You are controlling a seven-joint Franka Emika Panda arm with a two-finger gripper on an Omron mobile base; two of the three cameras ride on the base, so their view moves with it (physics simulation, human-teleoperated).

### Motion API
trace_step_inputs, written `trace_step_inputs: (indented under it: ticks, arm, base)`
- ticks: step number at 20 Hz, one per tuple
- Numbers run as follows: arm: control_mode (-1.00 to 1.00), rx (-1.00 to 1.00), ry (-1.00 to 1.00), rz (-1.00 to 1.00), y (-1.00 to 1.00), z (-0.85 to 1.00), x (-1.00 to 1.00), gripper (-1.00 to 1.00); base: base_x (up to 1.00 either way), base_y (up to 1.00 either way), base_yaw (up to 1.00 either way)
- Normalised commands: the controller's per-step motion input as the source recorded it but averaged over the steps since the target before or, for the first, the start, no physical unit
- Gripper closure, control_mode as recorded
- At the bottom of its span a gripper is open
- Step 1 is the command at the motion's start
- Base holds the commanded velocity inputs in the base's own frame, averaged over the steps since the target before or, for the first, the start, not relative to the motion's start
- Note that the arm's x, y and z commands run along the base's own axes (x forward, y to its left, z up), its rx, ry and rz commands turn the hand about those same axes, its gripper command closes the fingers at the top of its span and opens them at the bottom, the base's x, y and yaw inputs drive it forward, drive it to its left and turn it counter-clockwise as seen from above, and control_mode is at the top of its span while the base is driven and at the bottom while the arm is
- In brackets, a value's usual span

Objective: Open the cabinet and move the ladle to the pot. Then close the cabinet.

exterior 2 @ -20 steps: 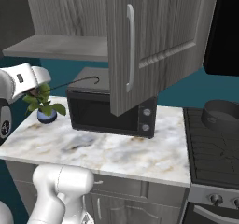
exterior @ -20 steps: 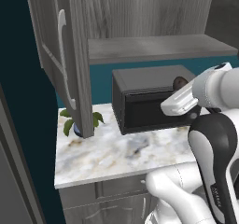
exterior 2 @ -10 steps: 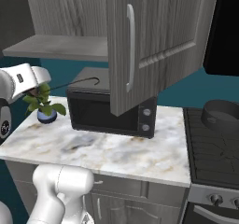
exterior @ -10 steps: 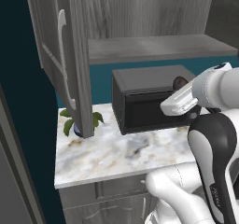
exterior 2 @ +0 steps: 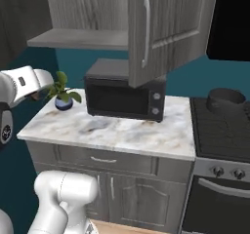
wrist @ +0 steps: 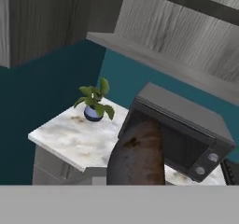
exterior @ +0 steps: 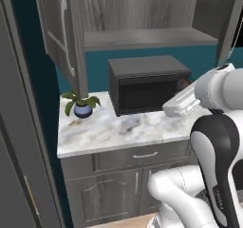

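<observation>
One marbled counter, microwave, plant, cabinet open, end effector clamped on ladle.

Flat, even rendered light with no glare; the marble counter is the brightest surface, and only soft shade lies under the open cabinet. All pictures are slightly soft and pixelated. In the hand view a brown blurred shape sits close at the bottom
</observation>
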Motion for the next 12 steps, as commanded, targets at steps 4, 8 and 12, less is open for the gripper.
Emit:
trace_step_inputs:
  ticks: [4, 8, 12]
  arm:
    - [1.0, 0.0, 0.0, 0.0, 0.0, 0.0, 0.0, 1.0]
    - [1.0, 0.0, 0.0, 0.0, 0.0, 0.0, 0.0, 1.0]
    - [1.0, 0.0, 0.0, 0.0, 0.0, 0.0, 0.0, 1.0]
  base:
    - [-0.76, 0.0, 0.0]
    - [-0.53, -0.01, -0.02]
    - [-0.41, -0.3, -0.08]
